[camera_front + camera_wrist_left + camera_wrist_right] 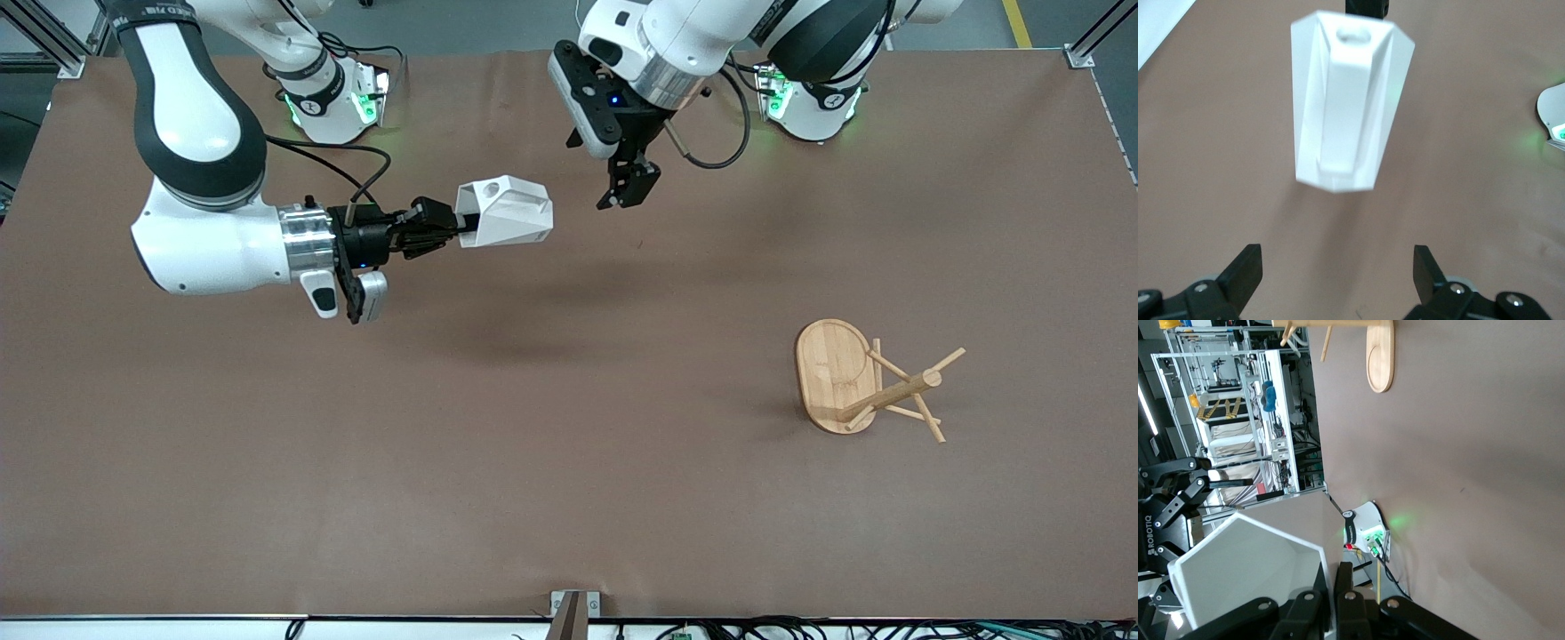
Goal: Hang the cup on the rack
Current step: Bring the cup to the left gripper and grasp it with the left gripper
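Rack: light bamboo mug tree (858, 382) with an oval flat base, a central post and thin angled pegs. Stands on the brown table (569, 498) toward the left arm's end, nearest to the front camera of all the things here. Nothing hangs on its pegs. Its base and some pegs also show at the edge of the right wrist view (1379, 357).

Cup: small white faceted mug (504, 212) with a hexagonal rim and a blocky handle pierced by a round hole. Held in the air over the middle of the table, on its side, handle uppermost, well apart from the rack. In the left wrist view (1350, 100) the handle faces the camera; in the right wrist view (1248, 577) the open hexagonal mouth shows.

Right gripper: (440, 233) black two-finger gripper, arm reaching level over the table from the right arm's end. Fingers clamped tight on the cup's rim wall.

Left gripper: (629, 187) hangs over the table beside the cup, pointing down, not touching it. Fingers (1245, 267) spread wide with nothing between them; the cup shows past the gap, clear of both tips.
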`<state>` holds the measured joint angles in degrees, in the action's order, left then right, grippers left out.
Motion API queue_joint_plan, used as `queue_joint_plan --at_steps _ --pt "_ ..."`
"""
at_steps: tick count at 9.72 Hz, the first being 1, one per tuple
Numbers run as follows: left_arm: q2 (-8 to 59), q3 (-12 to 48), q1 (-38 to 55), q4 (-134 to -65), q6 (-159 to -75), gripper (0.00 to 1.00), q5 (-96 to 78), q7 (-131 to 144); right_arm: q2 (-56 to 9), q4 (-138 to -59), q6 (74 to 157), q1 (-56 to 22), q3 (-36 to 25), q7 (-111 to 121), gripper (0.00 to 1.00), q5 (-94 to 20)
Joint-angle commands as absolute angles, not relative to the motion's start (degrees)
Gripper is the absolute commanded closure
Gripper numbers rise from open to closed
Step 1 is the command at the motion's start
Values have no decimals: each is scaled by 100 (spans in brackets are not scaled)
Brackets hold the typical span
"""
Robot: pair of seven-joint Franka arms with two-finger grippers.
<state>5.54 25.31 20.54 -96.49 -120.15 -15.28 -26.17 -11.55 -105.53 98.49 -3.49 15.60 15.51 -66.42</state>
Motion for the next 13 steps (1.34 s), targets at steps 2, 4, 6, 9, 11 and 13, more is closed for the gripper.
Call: queue_joint_plan --at_steps 2,4,6,9,11,13 --pt "896 2637 2223 -9501 -12059 0 -1529 -2733 -1151 -10696 9861 -334 1819 1687 99 -7022" --pt "905 2637 2232 -9501 -12059 0 -1521 -2742 -1151 -10679 9844 -325 1828 1661 99 -7040" --pt "923 2637 2232 -9501 -12120 0 -1494 -2751 -1151 -10679 9852 -325 1846 1670 99 -7215" --pt "1072 2637 2303 -9492 -12207 0 -1424 -2751 -1143 -10652 9844 -325 1854 1661 99 -7242" --pt "1177 2637 2294 -9483 -12261 4 -1328 -2760 -1134 -10652 9835 -325 1854 1679 98 -7242" --pt "1230 2637 2303 -9483 -12366 16 -1310 -2751 -1134 -10652 9844 -316 1863 1679 98 -7242"
